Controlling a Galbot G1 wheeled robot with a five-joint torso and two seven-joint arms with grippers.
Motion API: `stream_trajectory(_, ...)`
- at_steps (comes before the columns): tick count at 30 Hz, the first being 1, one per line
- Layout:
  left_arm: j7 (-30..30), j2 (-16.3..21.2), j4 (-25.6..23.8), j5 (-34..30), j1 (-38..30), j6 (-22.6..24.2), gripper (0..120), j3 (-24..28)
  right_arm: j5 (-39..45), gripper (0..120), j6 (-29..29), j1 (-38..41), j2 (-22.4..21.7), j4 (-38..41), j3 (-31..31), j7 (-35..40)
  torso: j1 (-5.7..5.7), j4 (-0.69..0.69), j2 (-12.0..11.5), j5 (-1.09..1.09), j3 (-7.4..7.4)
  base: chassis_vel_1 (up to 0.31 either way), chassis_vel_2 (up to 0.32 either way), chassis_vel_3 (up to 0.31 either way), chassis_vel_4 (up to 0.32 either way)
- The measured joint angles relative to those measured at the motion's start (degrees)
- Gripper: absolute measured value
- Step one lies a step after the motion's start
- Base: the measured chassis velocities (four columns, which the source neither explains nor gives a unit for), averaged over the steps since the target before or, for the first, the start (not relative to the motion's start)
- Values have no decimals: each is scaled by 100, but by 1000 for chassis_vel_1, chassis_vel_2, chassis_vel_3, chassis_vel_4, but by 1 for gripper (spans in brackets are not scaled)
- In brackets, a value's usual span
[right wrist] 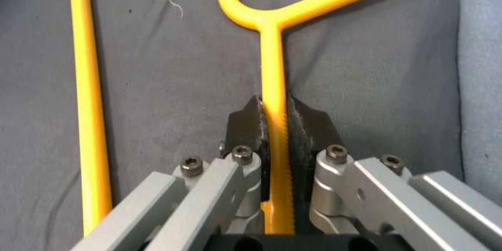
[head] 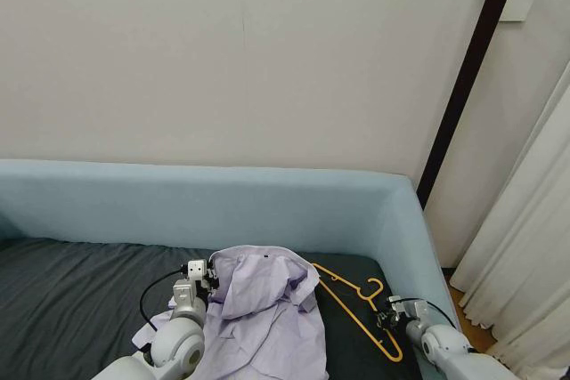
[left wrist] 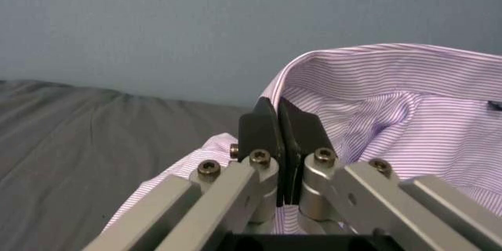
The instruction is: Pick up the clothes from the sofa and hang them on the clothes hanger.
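A lilac striped shirt [head: 267, 313] lies crumpled on the sofa's dark grey seat [head: 71, 295]. My left gripper [head: 212, 275] is at its left edge, shut on the cloth near the collar. In the left wrist view the collar [left wrist: 377, 86] rises from the pinched tips of the left gripper [left wrist: 280, 107]. To the right of the shirt lies an orange hanger [head: 352, 295], partly tucked under it. My right gripper [head: 384, 316] is shut on the hanger's near shoulder arm, beside the hook. The right wrist view shows the shoulder arm running between the right gripper's [right wrist: 273, 110] dark pads.
The light blue backrest [head: 178, 202] runs behind the seat and the sofa's armrest [head: 405, 238] closes it on the right. A dark post [head: 463, 86] and a pale curtain [head: 534, 264] stand past the armrest. Left of the shirt the seat lies bare.
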Motion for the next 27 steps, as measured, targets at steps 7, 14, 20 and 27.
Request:
stream_trajectory(7, -68, 36, 19, 51, -4, 92, 0, -98, 300, 6, 128, -112, -147, 493, 289, 705, 0, 0, 0, 0, 0, 0, 0, 0, 0)
stream_trajectory(14, -76, 79, -48, 15, 35, 108, 0, -141, 788, 6, 418, -321, -585, 1819, 627, 1738, 0, 1, -1, -1, 0, 0, 0, 0, 0)
stream_trajectory(20, -54, 96, -175, -4, 59, 108, 0, -131, 848, 6, 519, -863, -1119, 3241, 809, 2353, 0, -2, 0, -3, -1, 0, 0, 0, 0)
stream_trajectory(27, -35, 172, -319, -13, 123, 112, 0, -182, -219, 6, 937, -1629, -1418, 4367, 988, 2577, 0, -3, 0, -1, -1, 0, 0, 0, 0)
